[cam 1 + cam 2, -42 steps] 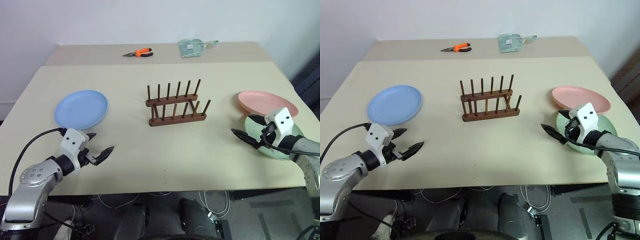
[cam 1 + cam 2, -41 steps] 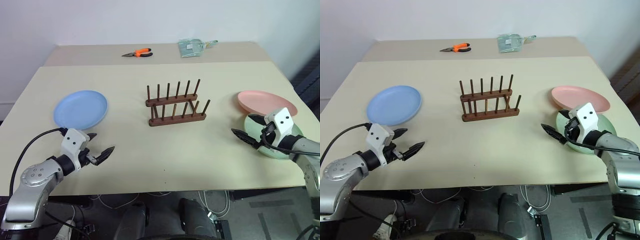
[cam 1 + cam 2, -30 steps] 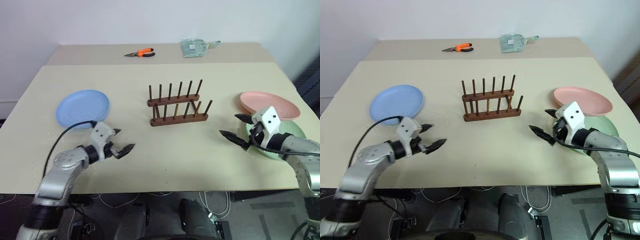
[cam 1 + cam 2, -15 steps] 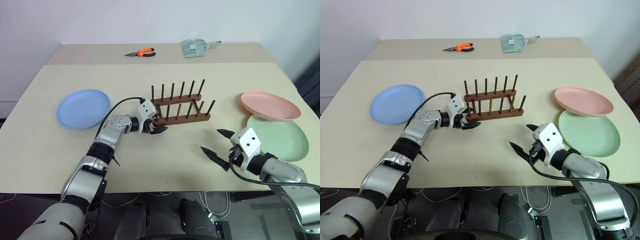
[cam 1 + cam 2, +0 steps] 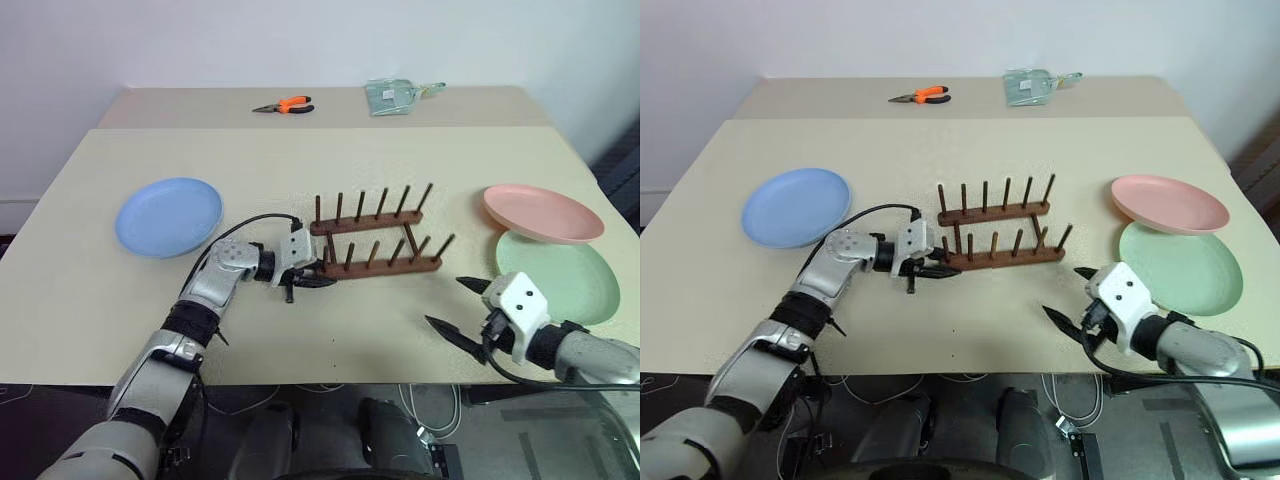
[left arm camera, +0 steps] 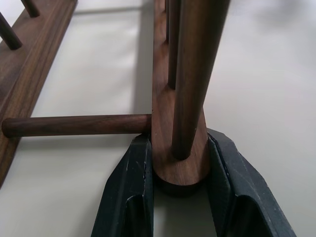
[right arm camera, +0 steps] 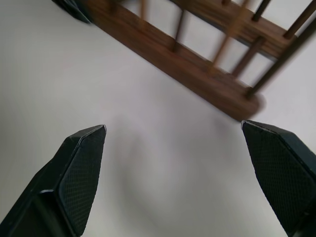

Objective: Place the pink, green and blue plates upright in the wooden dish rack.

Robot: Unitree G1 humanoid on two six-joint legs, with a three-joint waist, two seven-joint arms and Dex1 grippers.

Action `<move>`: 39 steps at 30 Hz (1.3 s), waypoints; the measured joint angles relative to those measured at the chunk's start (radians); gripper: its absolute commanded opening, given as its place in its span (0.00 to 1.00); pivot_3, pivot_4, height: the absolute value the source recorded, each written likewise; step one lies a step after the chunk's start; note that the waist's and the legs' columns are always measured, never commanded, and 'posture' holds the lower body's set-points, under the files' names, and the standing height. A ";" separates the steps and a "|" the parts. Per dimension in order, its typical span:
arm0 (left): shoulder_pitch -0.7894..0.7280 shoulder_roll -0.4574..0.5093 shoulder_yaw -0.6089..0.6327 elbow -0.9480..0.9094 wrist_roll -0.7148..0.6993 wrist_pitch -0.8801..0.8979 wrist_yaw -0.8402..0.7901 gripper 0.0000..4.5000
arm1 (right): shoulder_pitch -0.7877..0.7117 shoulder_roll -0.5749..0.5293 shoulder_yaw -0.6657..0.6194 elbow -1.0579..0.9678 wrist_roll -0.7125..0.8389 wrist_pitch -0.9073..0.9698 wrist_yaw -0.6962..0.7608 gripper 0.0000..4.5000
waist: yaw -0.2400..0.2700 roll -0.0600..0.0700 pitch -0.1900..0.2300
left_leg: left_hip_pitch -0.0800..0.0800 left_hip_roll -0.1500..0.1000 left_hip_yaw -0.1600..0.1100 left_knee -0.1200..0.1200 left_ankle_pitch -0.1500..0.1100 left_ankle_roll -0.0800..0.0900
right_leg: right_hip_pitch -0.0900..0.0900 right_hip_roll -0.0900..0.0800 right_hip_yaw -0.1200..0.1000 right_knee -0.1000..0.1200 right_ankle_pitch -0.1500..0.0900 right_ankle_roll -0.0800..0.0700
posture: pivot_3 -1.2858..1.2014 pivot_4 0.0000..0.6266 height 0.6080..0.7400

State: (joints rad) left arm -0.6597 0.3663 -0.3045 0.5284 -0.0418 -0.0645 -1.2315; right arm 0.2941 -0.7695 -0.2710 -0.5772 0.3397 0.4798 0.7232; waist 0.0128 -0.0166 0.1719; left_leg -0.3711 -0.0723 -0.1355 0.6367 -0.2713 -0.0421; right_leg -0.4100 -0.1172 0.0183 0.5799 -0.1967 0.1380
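Observation:
The wooden dish rack (image 5: 378, 267) stands mid-table, slightly skewed. My left gripper (image 5: 316, 277) reaches in from the left and is shut on the left end of the rack's near bar; in the left wrist view its fingers (image 6: 136, 187) press both sides of that bar end (image 6: 178, 168). The blue plate (image 5: 168, 215) lies flat at the left. At the right the pink plate (image 5: 543, 212) lies flat, with the green plate (image 5: 560, 278) just in front of it. Near the front edge my right gripper (image 5: 445, 301) stands open and empty, to the left of the green plate, with the rack (image 7: 197, 74) ahead of it.
Orange-handled pliers (image 5: 283, 104) and a clear plastic bag (image 5: 400, 95) lie on the second table behind. A seam (image 5: 320, 129) separates the two tables. Bare tabletop lies between the rack and the front edge.
My left gripper swung right to the rack and closed on its near bar's end. The rack has shifted right and toward me. My right gripper drew back toward the front edge, staying open.

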 measured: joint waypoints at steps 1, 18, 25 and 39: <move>0.000 0.006 -0.002 -0.010 -0.001 0.015 -0.009 0.41 | 0.002 0.000 -0.007 0.012 -0.001 -0.005 0.010 1.00 | 0.000 0.000 0.000 | 0.000 0.000 0.000 0.000 0.000 0.000 | 0.000 0.000 0.000 0.000 0.000 0.001 | 0.52 0.24 1.00; 0.389 0.136 0.062 -0.675 -0.117 0.521 0.173 0.38 | -0.080 0.013 0.177 0.094 -0.123 -0.022 -0.011 0.00 | -0.010 0.002 -0.001 | 0.002 0.001 0.000 0.000 0.000 0.000 | 0.002 -0.001 0.001 0.001 -0.005 0.000 | 0.52 0.24 1.00; 0.361 -0.088 -0.064 -0.649 0.076 0.497 0.550 0.38 | -0.319 0.136 0.349 0.289 -0.325 -0.084 -0.174 0.00 | 0.003 0.001 -0.002 | 0.000 -0.001 -0.001 0.009 -0.001 0.001 | 0.004 -0.001 0.000 0.003 -0.003 0.000 | 0.52 0.24 1.00; 0.193 -0.153 -0.017 -0.377 0.117 0.401 0.761 0.37 | -0.577 0.174 0.389 0.614 -0.442 -0.213 -0.238 0.40 | -0.006 0.002 -0.003 | 0.004 -0.001 -0.001 0.009 -0.001 0.001 | 0.005 0.000 0.001 0.005 -0.001 0.003 | 0.52 0.24 1.00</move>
State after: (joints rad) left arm -0.4671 0.2133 -0.3215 0.1516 0.0750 0.3369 -0.4710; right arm -0.2829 -0.5959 0.1184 0.0364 -0.1024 0.2667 0.4850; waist 0.0065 -0.0146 0.1694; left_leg -0.3675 -0.0732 -0.1360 0.6456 -0.2719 -0.0416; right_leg -0.4050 -0.1169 0.0188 0.5853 -0.1979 0.1407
